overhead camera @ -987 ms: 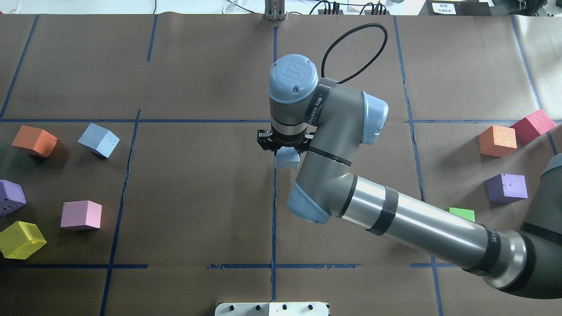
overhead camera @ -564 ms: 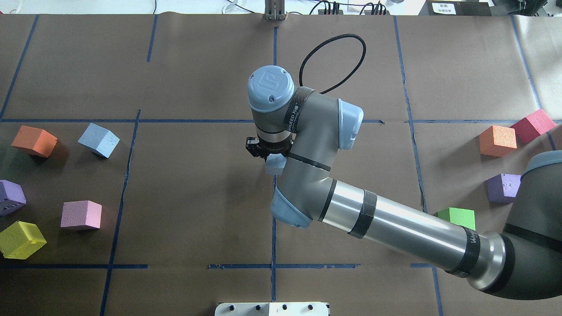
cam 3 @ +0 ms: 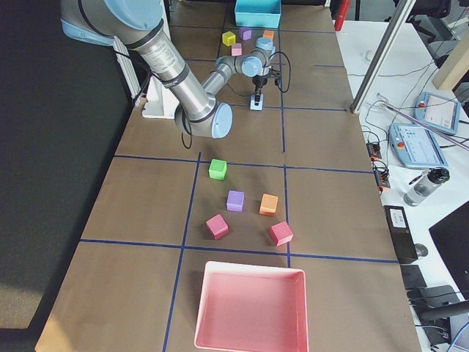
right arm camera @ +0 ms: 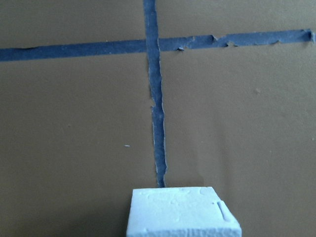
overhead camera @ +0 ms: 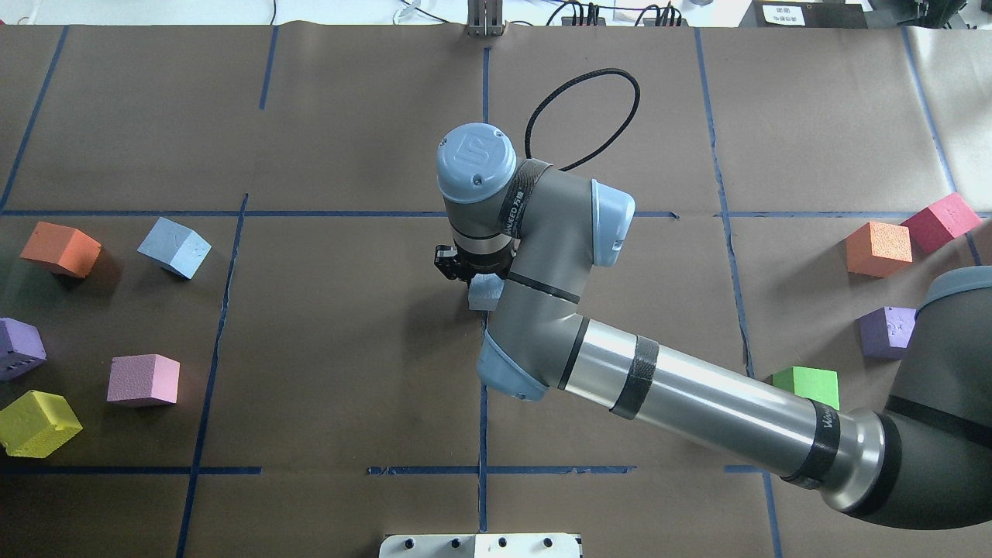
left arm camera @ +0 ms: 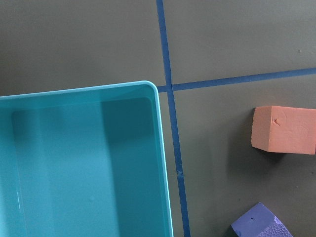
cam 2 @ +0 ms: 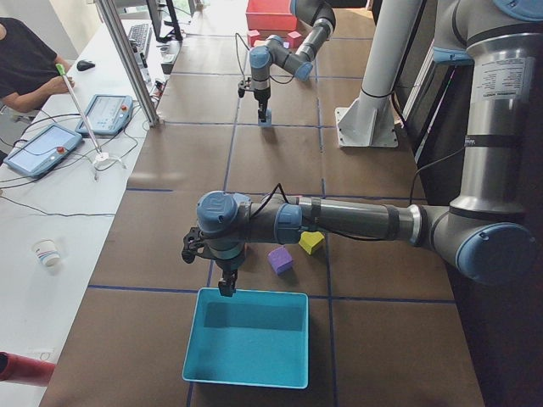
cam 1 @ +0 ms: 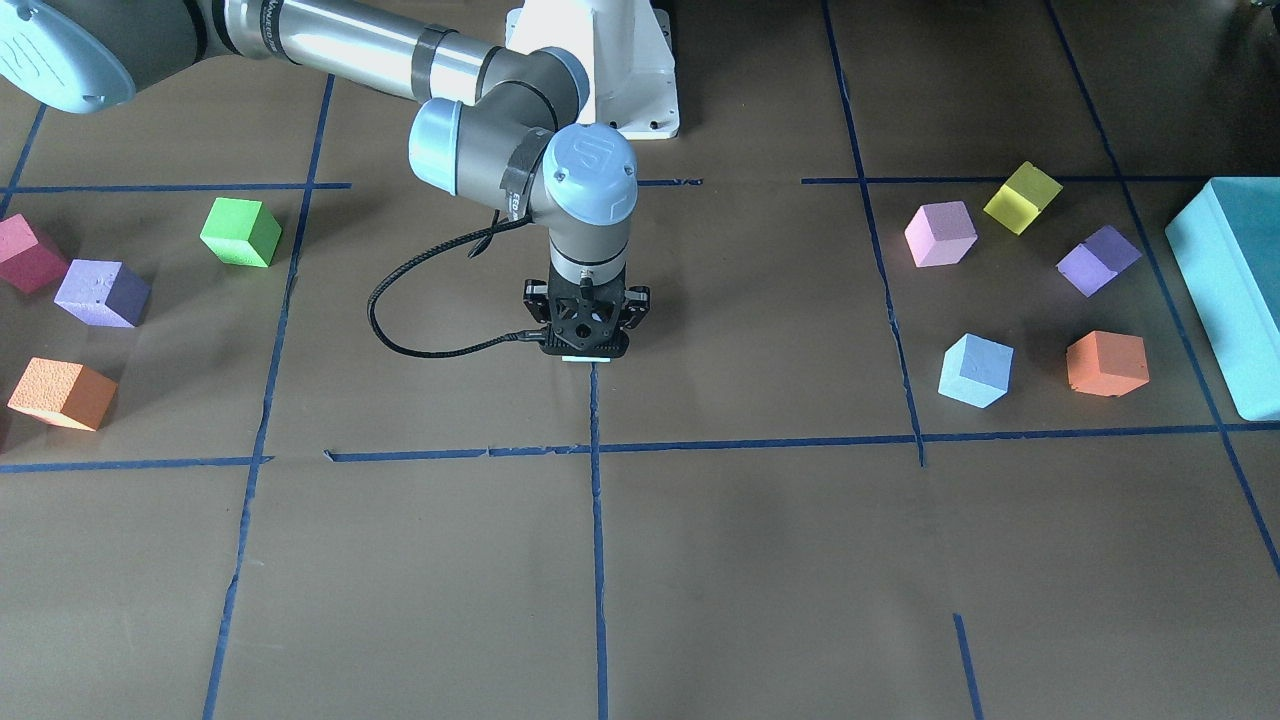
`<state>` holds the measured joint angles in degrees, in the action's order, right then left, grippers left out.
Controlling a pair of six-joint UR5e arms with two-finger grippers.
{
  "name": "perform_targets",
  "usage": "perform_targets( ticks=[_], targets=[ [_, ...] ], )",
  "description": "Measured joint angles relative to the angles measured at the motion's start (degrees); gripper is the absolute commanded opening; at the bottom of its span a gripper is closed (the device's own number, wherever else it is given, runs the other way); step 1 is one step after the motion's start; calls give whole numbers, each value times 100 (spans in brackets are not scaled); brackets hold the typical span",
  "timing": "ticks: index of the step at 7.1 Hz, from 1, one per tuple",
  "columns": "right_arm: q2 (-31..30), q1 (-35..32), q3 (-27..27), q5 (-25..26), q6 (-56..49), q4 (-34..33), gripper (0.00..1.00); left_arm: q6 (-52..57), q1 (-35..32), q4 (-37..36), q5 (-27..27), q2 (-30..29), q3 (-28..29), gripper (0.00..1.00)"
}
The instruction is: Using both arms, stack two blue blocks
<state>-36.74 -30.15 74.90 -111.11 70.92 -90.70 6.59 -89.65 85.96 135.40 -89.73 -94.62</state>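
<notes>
Right, status. The right gripper [cam 1: 586, 345] is clenched on the first blue block [overhead camera: 483, 294], with the wrist straight down at table centre. The block sits over the centre tape line [right arm camera: 157, 123], at or just above the paper (I can't tell whether it touches).

The left gripper [cam 2: 226, 287] hangs over the rim of the teal box [cam 2: 254, 293] nearest table centre. I can't tell whether its fingers are spread or closed, since only the side view shows it and its wrist view shows no fingers. The second blue block [cam 1: 975, 370] lies on the robot's left side, well apart from centre, turned off the grid lines and near the orange cube [cam 1: 1106, 363].

Risks as I see them:
- Release: the foam is light and grainy. If it clings to a pad as the jaws part, the block tips or skids and the base ends up skewed.
- Left pick: the cube is rotated, so a grid-aligned grasp would land on its corners and spin it. A wide approach could also nudge the orange cube.
- Shared space: both arms need table centre. If the right arm hasn't cleared before the left arrives, the wrists could clash.
- Stacking: a hard or off-centre set-down shoves the base or leaves an overhang, and the top block topples.
- Retreat: the right forearm passes over the green cube [overhead camera: 806, 385], so a low pull-back could clip it.
</notes>
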Motion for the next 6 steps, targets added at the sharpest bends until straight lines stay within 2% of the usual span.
perform_targets(
  ticks=[2,4,6],
  targets=[
    [0,1,-83,-6,3,139,99,0,3,0,3,-1,-4,100],
    [6,-5,-71,-17,16,183,99,-6,6,-2,4,-1,-4,100],
    [-3,-57,185,-81,26,137,99,-8,7,-4,4,-10,-4,100]
  ],
)
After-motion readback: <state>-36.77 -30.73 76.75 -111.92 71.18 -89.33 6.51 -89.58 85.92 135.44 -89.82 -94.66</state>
